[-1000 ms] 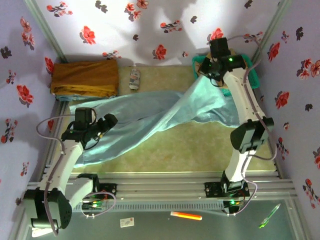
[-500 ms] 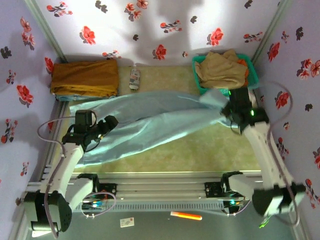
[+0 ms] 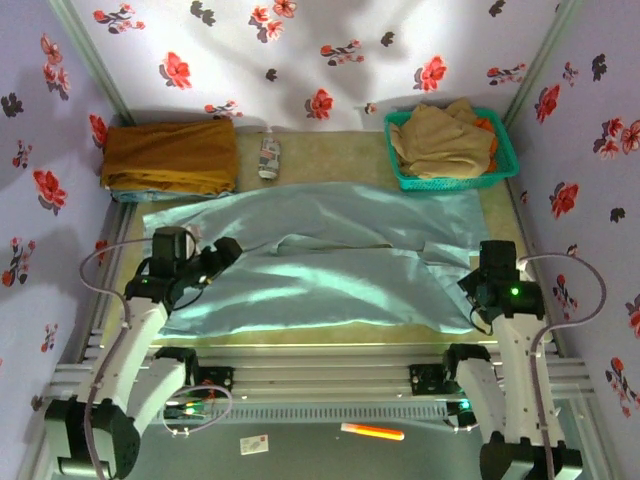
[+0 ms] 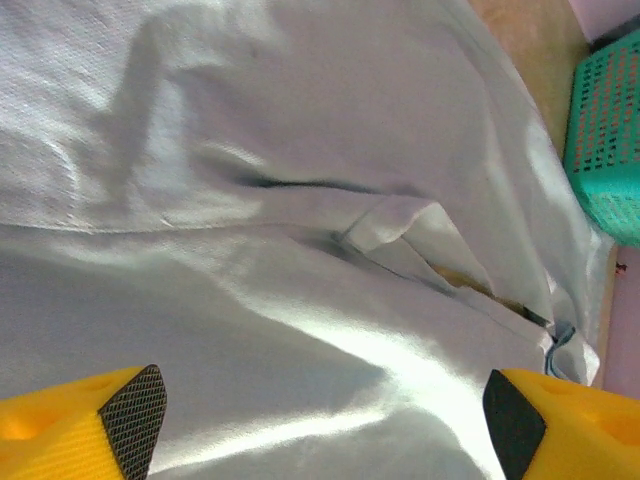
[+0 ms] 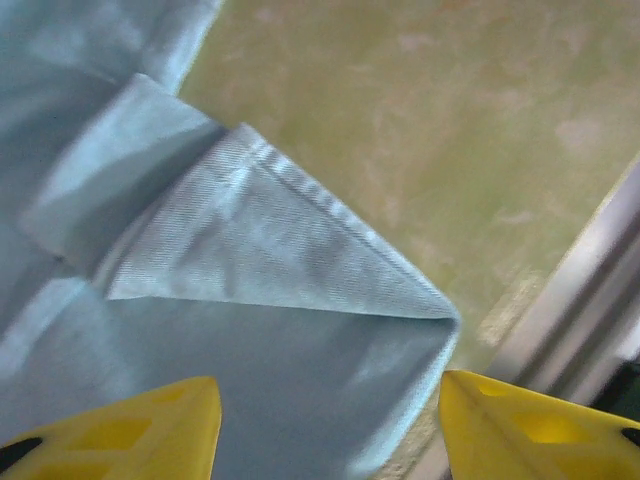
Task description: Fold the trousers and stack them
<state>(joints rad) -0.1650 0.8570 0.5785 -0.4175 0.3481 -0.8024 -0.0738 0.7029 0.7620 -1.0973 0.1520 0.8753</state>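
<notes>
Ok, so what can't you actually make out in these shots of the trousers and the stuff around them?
- Top view: the left gripper and its arm cover the trousers' near-left edge.
- Top view: the tan garment hides most of the teal basket's contents.
- Top view: the small bottle's label is too small to read.
- Left wrist: the frame's right edge cuts off the teal basket.
</notes>
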